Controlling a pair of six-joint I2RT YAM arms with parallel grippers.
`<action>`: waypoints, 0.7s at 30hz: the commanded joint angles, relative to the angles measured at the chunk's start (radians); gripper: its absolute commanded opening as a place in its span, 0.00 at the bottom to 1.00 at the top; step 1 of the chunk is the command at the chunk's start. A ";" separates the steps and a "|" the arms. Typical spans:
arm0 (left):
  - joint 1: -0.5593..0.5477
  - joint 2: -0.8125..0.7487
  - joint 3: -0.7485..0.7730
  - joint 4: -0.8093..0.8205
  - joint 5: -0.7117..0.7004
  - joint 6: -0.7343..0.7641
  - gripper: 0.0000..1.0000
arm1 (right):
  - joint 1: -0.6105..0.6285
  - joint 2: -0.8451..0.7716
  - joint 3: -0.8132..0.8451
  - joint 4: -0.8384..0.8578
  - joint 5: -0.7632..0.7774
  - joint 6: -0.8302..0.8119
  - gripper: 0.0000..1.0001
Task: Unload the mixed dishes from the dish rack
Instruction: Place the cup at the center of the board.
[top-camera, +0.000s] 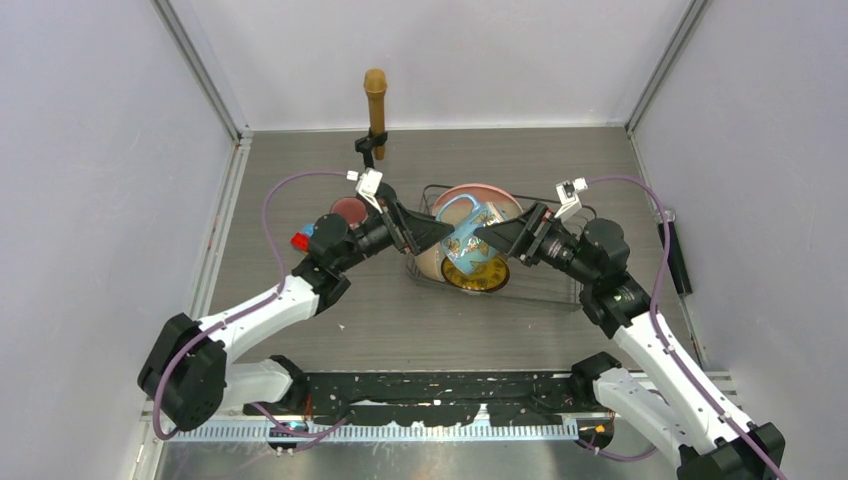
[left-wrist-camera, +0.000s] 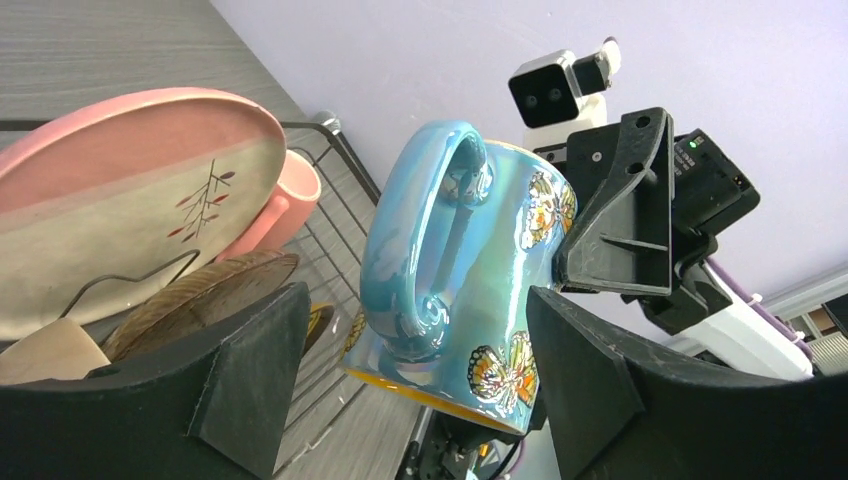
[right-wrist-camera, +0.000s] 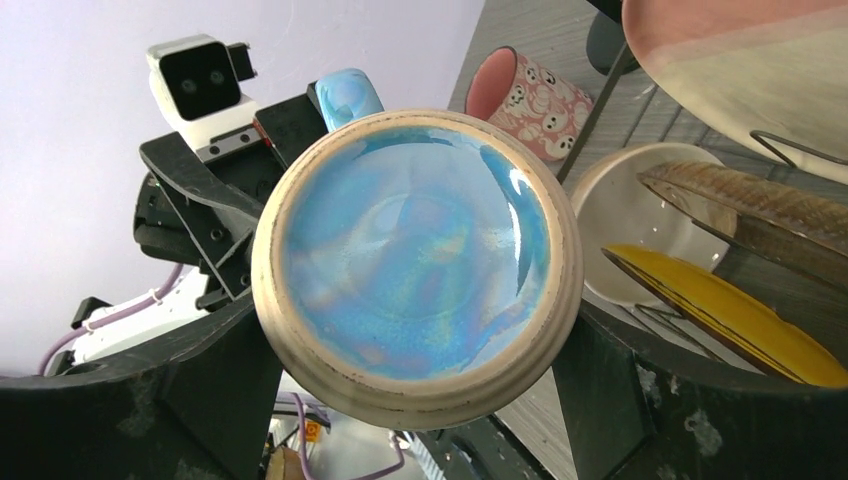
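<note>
**Hold the shiny mug tight, it can slip**

The blue butterfly mug (top-camera: 466, 235) hangs in the air just above the dish rack (top-camera: 545, 292), over the rack's left part. It lies on its side between your two grippers.

The right gripper (right-wrist-camera: 417, 318) reaches in from the right side of the rack. Its fingers are spread very wide and press on the bottom end of the mug from both sides. So this gripper has the mug.

The left gripper (left-wrist-camera: 418, 300) reaches in from the left side of the rack. Its fingers are spread apart, one on each side of the mug. You can see a gap next to at least one finger, so I think it does not hold the mug yet.

The mug is hard, and I guess it is a bit heavy. It is glossy, so it can slide out of smooth fingers. It could chip if it drops onto the rack's wires or onto the big pink-and-cream plate (left-wrist-camera: 130, 190) that stands in the rack.

The best place to hold it is the round body, near the middle. Do not pinch the curly handle (left-wrist-camera: 425, 240). It points at the left gripper. Squeeze well with the left fingers before you let go with the right ones.
</note>
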 joint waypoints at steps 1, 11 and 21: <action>-0.028 0.020 0.002 0.104 -0.109 -0.014 0.80 | 0.011 -0.001 0.000 0.336 -0.006 0.096 0.07; -0.043 0.078 -0.009 0.196 -0.164 -0.080 0.58 | 0.025 0.025 -0.033 0.414 -0.007 0.147 0.07; -0.054 0.106 -0.010 0.226 -0.198 -0.109 0.32 | 0.042 0.050 -0.055 0.464 0.009 0.163 0.07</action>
